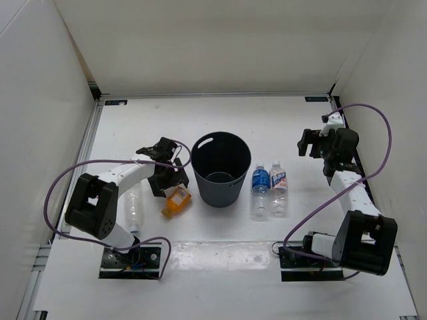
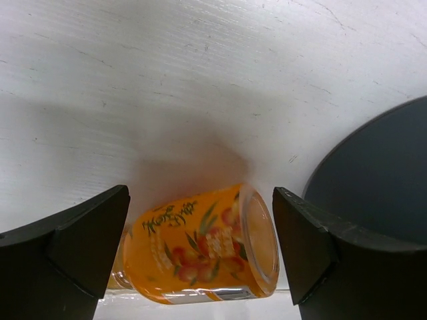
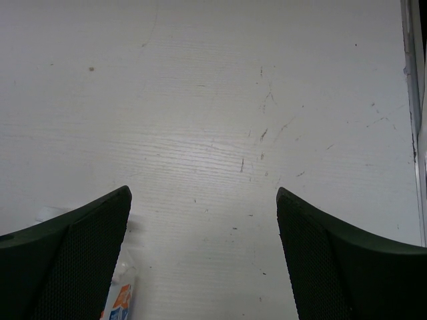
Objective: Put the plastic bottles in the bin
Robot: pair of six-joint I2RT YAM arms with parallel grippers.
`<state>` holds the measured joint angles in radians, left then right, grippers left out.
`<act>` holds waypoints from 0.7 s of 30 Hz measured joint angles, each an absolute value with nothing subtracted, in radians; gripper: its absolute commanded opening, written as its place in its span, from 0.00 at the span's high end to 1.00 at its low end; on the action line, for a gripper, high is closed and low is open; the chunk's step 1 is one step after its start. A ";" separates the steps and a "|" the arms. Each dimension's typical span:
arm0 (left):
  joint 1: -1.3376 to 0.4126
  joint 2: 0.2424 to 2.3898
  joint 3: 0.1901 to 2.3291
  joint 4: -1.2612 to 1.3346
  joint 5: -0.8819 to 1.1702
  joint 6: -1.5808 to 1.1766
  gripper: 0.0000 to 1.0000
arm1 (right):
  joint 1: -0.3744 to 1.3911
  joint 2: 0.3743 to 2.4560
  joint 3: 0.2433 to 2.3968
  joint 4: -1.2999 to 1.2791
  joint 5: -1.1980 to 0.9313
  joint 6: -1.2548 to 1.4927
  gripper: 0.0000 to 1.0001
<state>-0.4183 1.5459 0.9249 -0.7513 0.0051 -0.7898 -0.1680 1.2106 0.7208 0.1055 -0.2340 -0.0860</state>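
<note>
Scuffed table [image 3: 213, 100], white walls [image 1: 220, 47], perhaps board.

A white bench [image 1: 280, 123] is being enclosed by a white side wall [image 1: 33, 100] at nine o'clock, a back wall [image 1: 213, 40] at twelve and an opposite wall [image 1: 400, 60] at three. Glare [image 1: 220, 252] is being reflected near six o'clock.

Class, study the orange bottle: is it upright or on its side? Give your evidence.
On its side. The left wrist view shows the orange bottle lying lengthwise on the table, label sideways, beside the bin.
</note>
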 measured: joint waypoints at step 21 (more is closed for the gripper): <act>-0.461 1.167 0.873 -0.668 -0.125 -0.513 0.01 | -0.185 1.255 0.752 0.105 -0.271 -0.081 0.10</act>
<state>-0.4606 1.1671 0.8730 -0.6682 -0.1249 -0.5133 -0.1852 1.2549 0.7521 0.1055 -0.2710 -0.0814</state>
